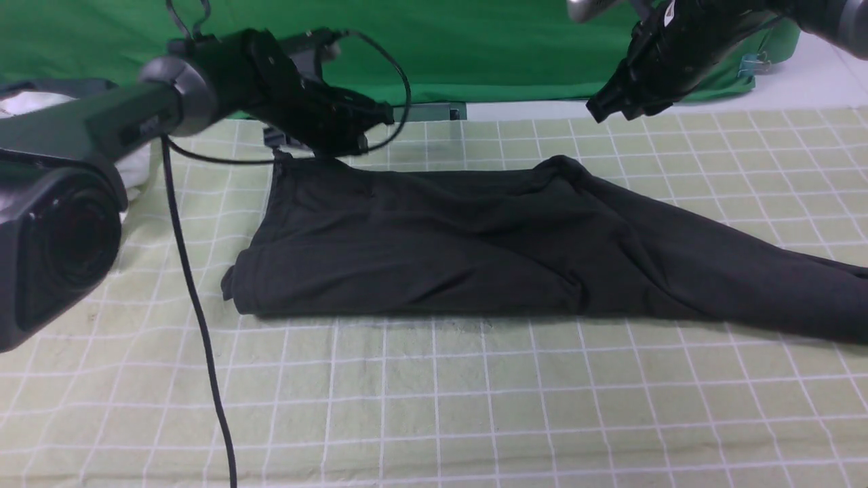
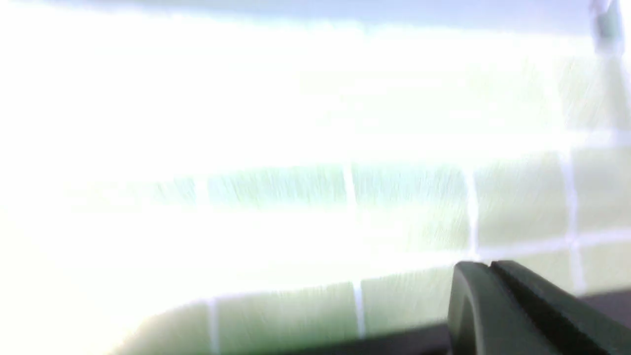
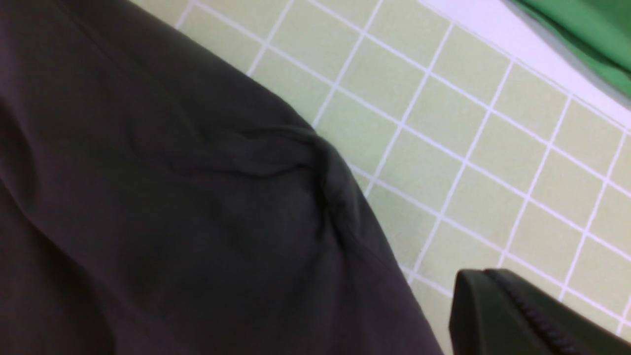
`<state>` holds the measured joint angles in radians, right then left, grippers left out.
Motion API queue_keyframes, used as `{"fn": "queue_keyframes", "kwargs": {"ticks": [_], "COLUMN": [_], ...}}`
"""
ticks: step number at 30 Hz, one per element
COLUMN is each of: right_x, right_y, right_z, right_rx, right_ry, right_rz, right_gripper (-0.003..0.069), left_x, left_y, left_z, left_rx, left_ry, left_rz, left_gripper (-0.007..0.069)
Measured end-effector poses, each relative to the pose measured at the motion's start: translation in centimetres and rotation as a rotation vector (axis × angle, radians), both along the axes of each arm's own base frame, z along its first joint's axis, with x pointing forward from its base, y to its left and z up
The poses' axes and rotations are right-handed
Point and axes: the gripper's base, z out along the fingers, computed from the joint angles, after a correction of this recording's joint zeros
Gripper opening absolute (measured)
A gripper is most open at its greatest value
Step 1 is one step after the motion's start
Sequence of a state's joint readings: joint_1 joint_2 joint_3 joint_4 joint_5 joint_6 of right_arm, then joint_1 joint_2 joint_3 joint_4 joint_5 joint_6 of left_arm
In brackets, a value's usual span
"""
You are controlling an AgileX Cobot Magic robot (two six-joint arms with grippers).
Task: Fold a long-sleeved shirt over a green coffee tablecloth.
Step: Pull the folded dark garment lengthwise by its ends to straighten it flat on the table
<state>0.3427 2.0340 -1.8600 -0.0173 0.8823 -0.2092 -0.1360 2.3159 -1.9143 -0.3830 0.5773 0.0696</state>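
The long-sleeved shirt (image 1: 434,237) lies black and folded lengthwise across the green coffee tablecloth (image 1: 475,407), with one sleeve trailing off to the right. My left gripper (image 1: 388,114) hovers over the shirt's far left corner, its jaws shut with nothing between them. In the left wrist view the shut left gripper (image 2: 490,266) stands over the overexposed tablecloth (image 2: 419,207). My right gripper (image 1: 597,108) is raised above the far right of the cloth, shut and empty. The right wrist view shows the right gripper (image 3: 485,272) beside the shirt (image 3: 172,197), apart from it, over the tablecloth (image 3: 443,123).
A bright green fabric sheet (image 1: 475,41) hangs behind the table. A white garment (image 1: 27,102) lies at the far left. The left arm's black cable (image 1: 196,305) hangs down over the front left of the cloth. A blue clip (image 1: 753,64) sits at the back right.
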Motion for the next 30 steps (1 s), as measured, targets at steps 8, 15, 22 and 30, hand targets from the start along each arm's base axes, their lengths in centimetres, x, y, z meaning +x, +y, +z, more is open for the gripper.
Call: {"fn": "queue_keyframes", "kwargs": {"ticks": [8,15,22,30], "right_x": [-0.8,-3.9,-7.9,-9.1], "right_y": [-6.8,-14.9,-18.9,-19.0], "right_z": [0.7,0.5,-4.0,-7.1], "right_rx": [-0.072,-0.037,-0.022,-0.016], "right_ry": [0.193,0.329,0.497,0.529], "right_rz": [-0.171,-0.430,-0.576,-0.576], "right_gripper": [0.0002,0.0002,0.0082,0.0368], "left_x": [-2.7,-5.5,-5.6,-5.5], "left_y": [1.5,2.5,2.2,2.1], "left_z": [9.9,11.8,11.5,11.6], "left_rx": [0.013,0.131,0.104,0.095], "left_ry": [0.079,0.225,0.238,0.228], "left_rz": [-0.105,-0.172,-0.183,-0.184], "left_gripper": [0.0011,0.0011,0.0011,0.0011]}}
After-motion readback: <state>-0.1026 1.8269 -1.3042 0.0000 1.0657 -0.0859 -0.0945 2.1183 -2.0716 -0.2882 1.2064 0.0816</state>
